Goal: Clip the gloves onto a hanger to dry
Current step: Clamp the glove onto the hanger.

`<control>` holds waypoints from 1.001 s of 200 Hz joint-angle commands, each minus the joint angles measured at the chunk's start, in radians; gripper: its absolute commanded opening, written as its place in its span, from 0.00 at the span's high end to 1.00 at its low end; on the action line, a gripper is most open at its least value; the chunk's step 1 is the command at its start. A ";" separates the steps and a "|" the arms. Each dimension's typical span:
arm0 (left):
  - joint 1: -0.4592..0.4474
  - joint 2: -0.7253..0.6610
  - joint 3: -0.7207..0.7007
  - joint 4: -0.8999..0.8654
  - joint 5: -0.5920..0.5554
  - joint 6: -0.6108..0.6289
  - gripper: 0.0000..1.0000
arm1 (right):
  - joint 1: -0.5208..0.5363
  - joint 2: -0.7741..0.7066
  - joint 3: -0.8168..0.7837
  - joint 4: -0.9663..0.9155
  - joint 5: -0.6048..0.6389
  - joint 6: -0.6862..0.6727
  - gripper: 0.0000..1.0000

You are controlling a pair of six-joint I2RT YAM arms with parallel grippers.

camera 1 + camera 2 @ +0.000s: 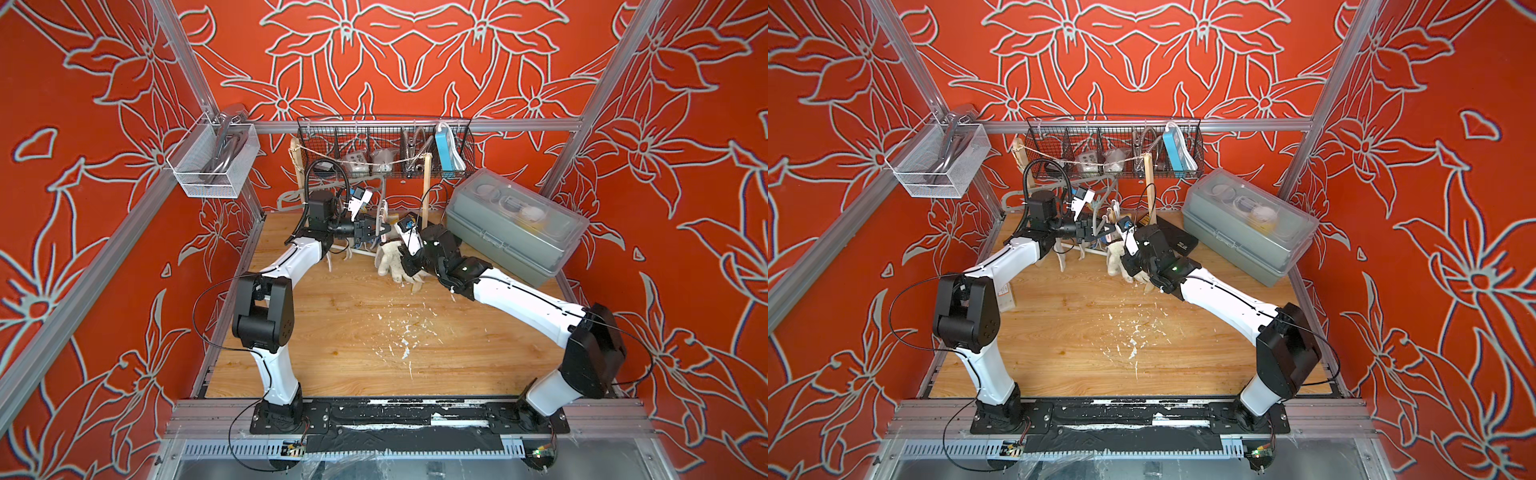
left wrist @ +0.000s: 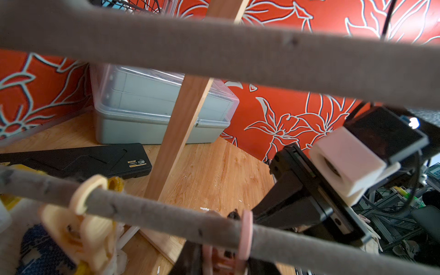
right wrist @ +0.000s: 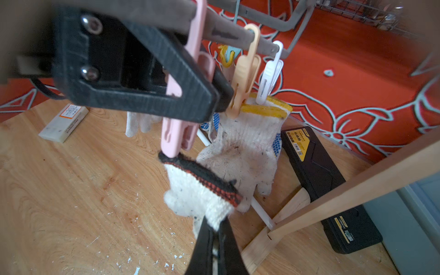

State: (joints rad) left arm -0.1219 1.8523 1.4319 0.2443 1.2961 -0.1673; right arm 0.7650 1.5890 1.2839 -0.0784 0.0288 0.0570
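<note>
Lower centre: right end effector [image 3: 215, 223] clamped on black-cuffed glove [image 3: 190, 192]; upper left: left end effector [image 3: 220, 101] clamped on pink clip [image 3: 172, 135], tip at cuff.

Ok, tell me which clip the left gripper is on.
The pink clip; the peach clip and white clip beside it pin the yellow-cuffed glove, untouched by the left gripper.
</note>
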 commanded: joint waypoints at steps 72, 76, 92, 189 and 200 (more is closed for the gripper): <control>-0.016 -0.039 -0.002 -0.027 -0.018 0.032 0.92 | 0.008 0.062 0.103 -0.028 -0.029 0.030 1.00; -0.016 -0.040 -0.002 -0.027 -0.018 0.032 0.92 | 0.008 0.067 0.110 -0.040 -0.029 0.030 1.00; -0.016 -0.042 -0.003 -0.040 -0.022 0.041 0.92 | 0.007 0.072 0.120 -0.044 -0.034 0.040 1.00; -0.016 -0.064 0.019 -0.235 -0.089 0.164 0.54 | 0.008 0.061 0.089 0.022 -0.056 0.090 1.00; -0.015 -0.080 0.015 -0.272 -0.103 0.188 0.47 | 0.007 0.058 0.084 0.020 -0.051 0.086 1.00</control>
State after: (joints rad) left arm -0.1322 1.8263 1.4330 0.0734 1.2217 -0.0582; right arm 0.7666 1.6539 1.3743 -0.0952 -0.0170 0.1272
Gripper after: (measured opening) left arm 0.470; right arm 0.059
